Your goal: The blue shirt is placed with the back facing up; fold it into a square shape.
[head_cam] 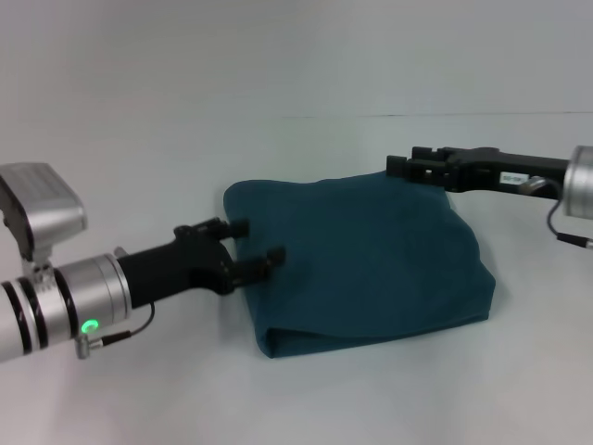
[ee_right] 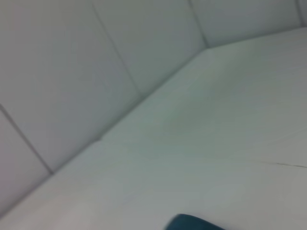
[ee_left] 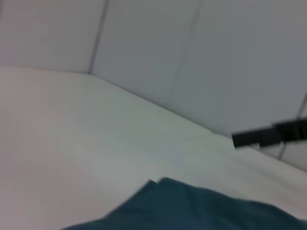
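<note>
The blue shirt (head_cam: 361, 260) lies folded into a rough square on the white table (head_cam: 139, 148), its thick folded edge toward the front. My left gripper (head_cam: 258, 240) hovers at the shirt's left edge, open, with nothing between its fingers (head_cam: 274, 253). My right gripper (head_cam: 400, 167) reaches in from the right to the shirt's far right corner, just above the cloth. In the left wrist view a corner of the shirt (ee_left: 201, 211) fills the bottom, with the right gripper (ee_left: 268, 134) farther off. The right wrist view shows only a sliver of the shirt (ee_right: 192, 223).
White table surface (head_cam: 111, 389) runs all round the shirt. Pale wall panels (ee_left: 201, 57) rise behind the table's far edge.
</note>
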You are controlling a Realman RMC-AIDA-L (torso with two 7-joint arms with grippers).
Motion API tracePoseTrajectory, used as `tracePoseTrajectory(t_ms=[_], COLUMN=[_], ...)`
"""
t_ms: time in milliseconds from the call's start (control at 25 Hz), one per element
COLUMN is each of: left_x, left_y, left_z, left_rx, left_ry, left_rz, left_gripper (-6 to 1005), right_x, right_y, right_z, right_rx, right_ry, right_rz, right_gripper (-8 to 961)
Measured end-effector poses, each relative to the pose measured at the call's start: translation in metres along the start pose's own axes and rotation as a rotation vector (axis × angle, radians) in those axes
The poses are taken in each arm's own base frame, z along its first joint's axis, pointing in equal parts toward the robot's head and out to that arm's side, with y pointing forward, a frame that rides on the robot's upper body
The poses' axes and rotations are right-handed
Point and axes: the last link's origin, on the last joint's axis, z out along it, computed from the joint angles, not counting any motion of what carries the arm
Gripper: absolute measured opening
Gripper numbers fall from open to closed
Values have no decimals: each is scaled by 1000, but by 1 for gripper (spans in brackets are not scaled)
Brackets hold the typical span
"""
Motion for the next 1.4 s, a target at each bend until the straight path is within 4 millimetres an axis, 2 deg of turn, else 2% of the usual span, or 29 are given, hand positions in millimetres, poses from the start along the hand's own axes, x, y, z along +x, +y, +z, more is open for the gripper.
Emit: tracePoseTrajectory(t_ms=[280,600,1000,1400], left_x=[-8,-12,-29,-44], left_y=[14,15,14,13], left_z=[-2,2,12,4], left_rx=[-70,-56,-1,29], left_ry=[-6,14,-41,-75], left_rz=[85,113,131,145], left_gripper=[772,771,771,771], right_x=[-5,0,3,3], right_y=[-5,-7,-10,-10], right_z=[-23,-25,-24,-23], right_rx=[-26,-11,8,9], right_ry=[-73,-83,-83,-80], right_rz=[71,87,94,88], right_gripper=[711,851,851,852])
